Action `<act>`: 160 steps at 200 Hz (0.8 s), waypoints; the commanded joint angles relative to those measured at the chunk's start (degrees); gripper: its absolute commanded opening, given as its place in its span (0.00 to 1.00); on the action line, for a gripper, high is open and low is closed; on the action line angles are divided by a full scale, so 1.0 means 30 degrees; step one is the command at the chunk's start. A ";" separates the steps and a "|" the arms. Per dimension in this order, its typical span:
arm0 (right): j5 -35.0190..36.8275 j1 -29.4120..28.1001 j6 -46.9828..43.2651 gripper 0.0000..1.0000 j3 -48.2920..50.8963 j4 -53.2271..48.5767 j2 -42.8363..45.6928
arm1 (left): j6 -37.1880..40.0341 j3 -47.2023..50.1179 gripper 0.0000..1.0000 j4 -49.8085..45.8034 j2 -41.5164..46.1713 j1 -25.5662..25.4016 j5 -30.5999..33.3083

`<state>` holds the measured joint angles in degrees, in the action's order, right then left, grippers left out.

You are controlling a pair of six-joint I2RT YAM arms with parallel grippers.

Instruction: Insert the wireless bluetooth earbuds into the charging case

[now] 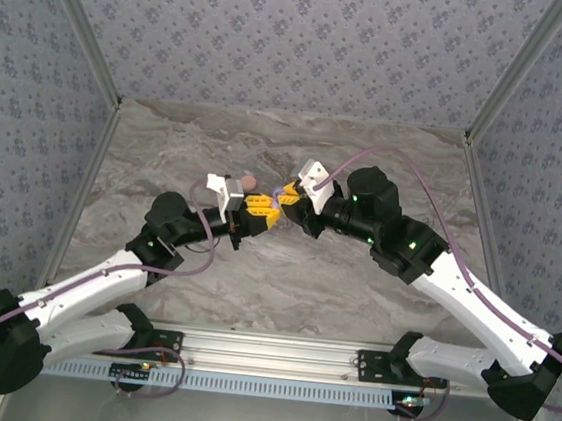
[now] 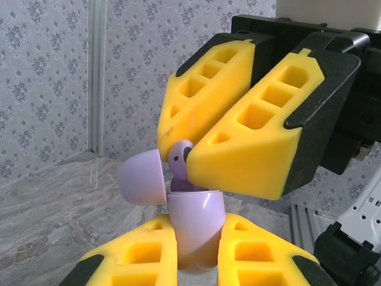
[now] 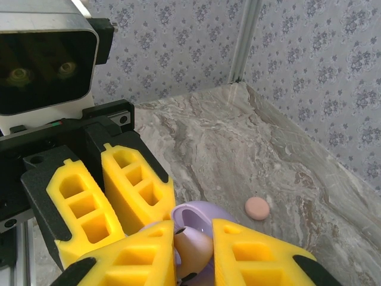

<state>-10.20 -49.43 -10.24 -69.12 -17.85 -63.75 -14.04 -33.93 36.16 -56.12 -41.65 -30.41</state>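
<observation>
My left gripper is shut on the body of a lavender charging case, held upright above the table, its domed lid swung open to the left. My right gripper is shut on a lavender earbud, which hangs just over the case's open mouth. In the left wrist view the earbud pokes out below the right arm's yellow fingers, partly hidden by them. The open case lid sits just beyond the bud. From above, both grippers meet mid-table, left gripper and right gripper.
A small pale pink round disc lies on the marble table, also visible as the disc behind the left wrist. Patterned walls enclose the table on three sides. The left arm's fingers crowd close to the right gripper.
</observation>
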 commanded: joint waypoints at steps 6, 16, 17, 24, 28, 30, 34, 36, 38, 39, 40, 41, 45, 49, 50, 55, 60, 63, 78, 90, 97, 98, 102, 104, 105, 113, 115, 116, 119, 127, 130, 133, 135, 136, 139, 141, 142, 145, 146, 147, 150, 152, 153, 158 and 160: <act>-0.0732 -0.0022 0.0534 0.28 0.0101 -0.0305 0.0243 | 0.0023 -0.0613 0.00 0.0719 0.0074 -0.0102 0.0060; -0.1033 0.0106 0.0777 0.34 -0.0027 -0.0280 0.0294 | 0.0023 -0.0612 0.00 0.0720 0.0073 -0.0106 0.0030; -0.1073 0.0117 0.0806 0.34 -0.0051 -0.0286 0.0298 | 0.0023 -0.0612 0.00 0.0734 0.0073 -0.0114 0.0031; -0.1491 0.0254 0.1017 0.39 -0.0207 -0.0241 0.0356 | 0.0017 -0.0598 0.00 0.0763 0.0057 -0.0114 0.0044; -0.1723 0.0325 0.1149 0.42 -0.0310 -0.0193 0.0398 | -0.0021 -0.0584 0.00 0.0803 0.0057 -0.0106 0.0050; -0.1844 0.0383 0.1229 0.43 -0.0368 -0.0179 0.0428 | -0.0003 -0.0584 0.00 0.0828 0.0033 -0.0117 0.0043; -0.2038 0.0480 0.1383 0.46 -0.0442 -0.0100 0.0489 | -0.0006 -0.0549 0.00 0.0863 0.0043 -0.0106 0.0053; -0.2113 0.0510 0.1456 0.47 -0.0511 -0.0053 0.0524 | -0.0028 -0.0538 0.00 0.0887 0.0044 -0.0125 0.0036; -0.2205 0.0554 0.1525 0.49 -0.0572 -0.0034 0.0555 | -0.0034 -0.0536 0.00 0.0937 0.0044 -0.0122 0.0039; -0.2230 0.0576 0.1546 0.50 -0.0601 -0.0016 0.0575 | -0.0035 -0.0530 0.00 0.0931 0.0044 -0.0122 0.0035; -0.2272 0.0601 0.1572 0.51 -0.0631 -0.0007 0.0599 | -0.0035 -0.0528 0.00 0.0942 0.0044 -0.0121 0.0047; -0.2323 0.0614 0.1584 0.51 -0.0660 -0.0003 0.0626 | -0.0036 -0.0526 0.00 0.0948 0.0029 -0.0121 0.0039; -0.2485 0.0696 0.1691 0.55 -0.0777 0.0045 0.0713 | -0.0036 -0.0509 0.00 0.1039 0.0015 -0.0121 0.0051; -0.2616 0.0812 0.1779 0.58 -0.0851 0.0059 0.0805 | -0.0036 -0.0496 0.00 0.1089 0.0000 -0.0105 0.0085; -0.2655 0.0837 0.1805 0.59 -0.0873 0.0074 0.0831 | -0.0050 -0.0496 0.00 0.1109 0.0007 -0.0113 0.0087; -0.2748 0.0969 0.1934 0.64 -0.0977 0.0155 0.0968 | -0.0065 -0.0468 0.00 0.1205 -0.0014 -0.0117 0.0109; -0.2799 0.1122 0.2147 0.68 -0.1052 0.0189 0.1135 | -0.0065 -0.0488 0.00 0.1313 -0.0042 -0.0120 0.0129; -0.2855 0.1242 0.2226 0.70 -0.1105 0.0182 0.1237 | -0.0065 -0.0495 0.00 0.1358 -0.0059 -0.0106 0.0123; -0.3177 0.1964 0.2941 0.84 -0.1120 0.0338 0.1729 | -0.0065 -0.0554 0.00 0.1629 -0.0154 -0.0106 0.0118; -0.3280 0.2648 0.3614 0.99 -0.0978 0.0355 0.2095 | -0.0137 -0.0553 0.00 0.1954 -0.0219 -0.0121 0.0095; -0.3528 0.3084 0.4059 1.00 -0.0832 0.0359 0.2270 | -0.0178 -0.0554 0.00 0.2155 -0.0247 -0.0121 0.0089; -0.3580 0.3144 0.4146 1.00 -0.0820 0.0356 0.2282 | -0.0195 -0.0554 0.00 0.2170 -0.0248 -0.0121 0.0089; -0.3756 0.3423 0.4464 1.00 -0.0725 0.0372 0.2342 | -0.0218 -0.0554 0.00 0.2266 -0.0271 -0.0106 0.0054; -0.3846 0.3582 0.4650 1.00 -0.0669 0.0365 0.2364 | -0.0250 -0.0554 0.00 0.2322 -0.0277 -0.0117 0.0037; -0.3901 0.3657 0.4764 1.00 -0.0635 0.0359 0.2373 | -0.0260 -0.0554 0.00 0.2341 -0.0278 -0.0119 0.0034; -0.4657 0.4176 0.5402 1.00 -0.0478 0.0325 0.2325 | -0.0339 -0.0571 0.00 0.2494 -0.0331 -0.0121 -0.0012; -0.4833 0.4334 0.5514 1.00 -0.0439 0.0339 0.2309 | -0.0353 -0.0580 0.00 0.2525 -0.0335 -0.0136 -0.0024; -0.4980 0.4399 0.5606 1.00 -0.0403 0.0331 0.2286 | -0.0370 -0.0582 0.00 0.2545 -0.0336 -0.0128 -0.0026; -0.5321 0.4574 0.5852 1.00 -0.0335 0.0354 0.2230 | -0.0385 -0.0583 0.00 0.2588 -0.0359 -0.0122 -0.0061; -0.6240 0.4904 0.6356 1.00 -0.0173 0.0382 0.2001 | -0.0457 -0.0606 0.00 0.2684 -0.0381 -0.0121 -0.0114; -0.6562 0.4966 0.6520 1.00 -0.0138 0.0364 0.1902 | -0.0484 -0.0608 0.00 0.2723 -0.0394 -0.0121 -0.0141; -0.6804 0.5015 0.6651 1.00 -0.0108 0.0376 0.1750 | -0.0517 -0.0609 0.00 0.2761 -0.0395 -0.0121 -0.0170; -0.7025 0.5020 0.6735 1.00 -0.0105 0.0374 0.1704 | -0.0530 -0.0612 0.00 0.2790 -0.0410 -0.0121 -0.0173; -0.7131 0.5035 0.6773 1.00 -0.0090 0.0363 0.1647 | -0.0546 -0.0598 0.00 0.2795 -0.0418 -0.0121 -0.0189; -0.7395 0.5023 0.6891 1.00 -0.0076 0.0365 0.1495 | -0.0561 -0.0611 0.00 0.2824 -0.0424 -0.0114 -0.0217; -0.7561 0.5029 0.6956 1.00 -0.0075 0.0371 0.1435 | -0.0563 -0.0612 0.00 0.2828 -0.0425 -0.0119 -0.0214; -0.7633 0.5025 0.6986 1.00 -0.0060 0.0391 0.1366 | -0.0563 -0.0613 0.00 0.2828 -0.0425 -0.0120 -0.0224; -0.7861 0.5022 0.7090 1.00 -0.0073 0.0398 0.1203 | -0.0589 -0.0613 0.00 0.2836 -0.0425 -0.0106 -0.0247; -0.8002 0.5022 0.7112 1.00 -0.0059 0.0405 0.1148 | -0.0591 -0.0613 0.00 0.2847 -0.0425 -0.0114 -0.0240; -0.8117 0.5036 0.7123 1.00 -0.0052 0.0408 0.1091 | -0.0591 -0.0613 0.00 0.2838 -0.0425 -0.0117 -0.0236; -0.8419 0.5023 0.7221 1.00 -0.0053 0.0484 0.0935 | -0.0607 -0.0613 0.00 0.2855 -0.0425 -0.0121 -0.0263; -0.8608 0.5037 0.7280 1.00 -0.0047 0.0540 0.0819 | -0.0611 -0.0613 0.00 0.2857 -0.0425 -0.0121 -0.0263; -0.8699 0.5044 0.7310 1.00 -0.0046 0.0549 0.0765 | -0.0616 -0.0613 0.00 0.2858 -0.0425 -0.0106 -0.0277; -0.9093 0.4995 0.7438 1.00 -0.0045 0.0677 0.0502 | -0.0636 -0.0613 0.00 0.2858 -0.0425 -0.0122 -0.0298; -0.9268 0.4978 0.7532 1.00 -0.0067 0.0720 0.0403 | -0.0647 -0.0613 0.00 0.2858 -0.0425 -0.0121 -0.0307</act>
<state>-28.60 -34.52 7.25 -70.11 -16.80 -59.29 -14.96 -33.93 40.84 -57.43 -41.65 -30.46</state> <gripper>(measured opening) 0.997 0.158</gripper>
